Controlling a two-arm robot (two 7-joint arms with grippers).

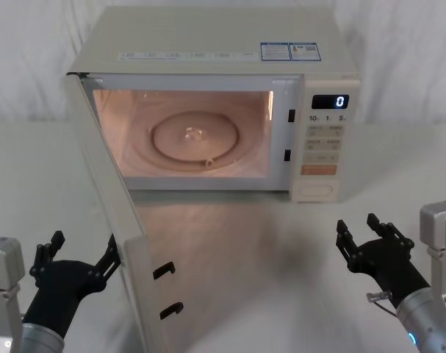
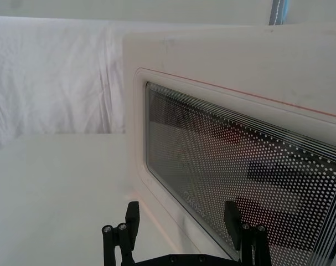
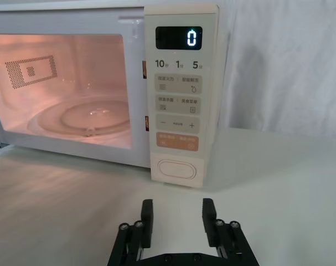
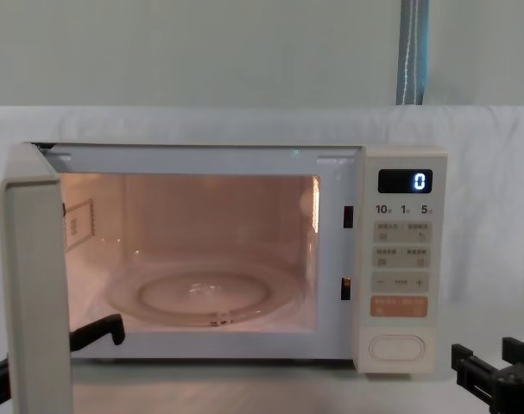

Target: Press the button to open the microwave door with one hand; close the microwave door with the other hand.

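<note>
The cream microwave (image 1: 208,33) stands at the back of the table with its cavity lit and its display (image 1: 330,101) reading 0. The microwave door (image 1: 138,279) is swung wide open toward me on the left. Its dotted glass window (image 2: 239,166) faces my left gripper (image 1: 83,250), which is open right beside the door's outer face (image 4: 33,285). The oval button (image 1: 313,190) sits at the bottom of the control panel. My right gripper (image 1: 361,232) is open and empty, low over the table, well short of the button (image 3: 176,169).
The orange key (image 3: 176,142) lies just above the button. White cloth covers the table (image 1: 281,279) and the backdrop. Two black latch hooks (image 1: 164,270) stick out of the door's inner edge. Bare table lies between the right gripper (image 3: 178,206) and the panel.
</note>
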